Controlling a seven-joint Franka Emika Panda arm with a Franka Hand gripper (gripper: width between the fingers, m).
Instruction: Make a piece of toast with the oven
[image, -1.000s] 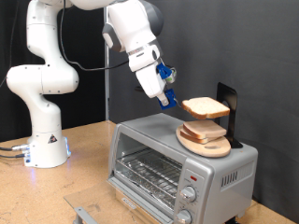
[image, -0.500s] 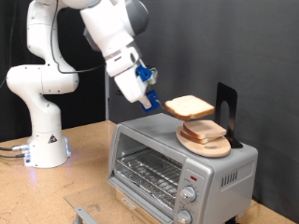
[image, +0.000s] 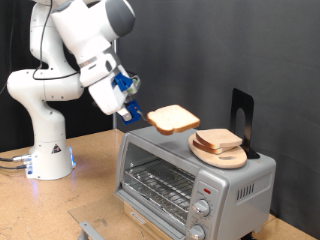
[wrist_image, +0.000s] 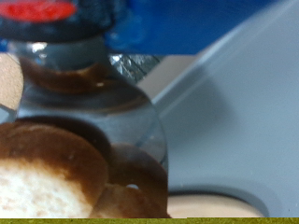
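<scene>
Toast (image: 173, 119) on spatula in gripper (image: 138, 115) above oven (image: 195, 176), wrist view shows crust (wrist_image: 51, 149) close-up

White rounded arm (image: 60, 60) — blue-black gripper (image: 133, 112).

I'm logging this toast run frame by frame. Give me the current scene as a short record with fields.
end effector: above the oven's top, toward the exterior view's left, shut on a spatula
piece of toast: resting on the spatula, roughly level, in the air over the oven
oven: silver, on the wooden table, door down, wire rack showing with nothing on it
wooden plate: on the oven's top, toward the exterior view's right
other bread slices: stacked on the wooden plate
wooden table: carries the oven and the arm's base
</scene>
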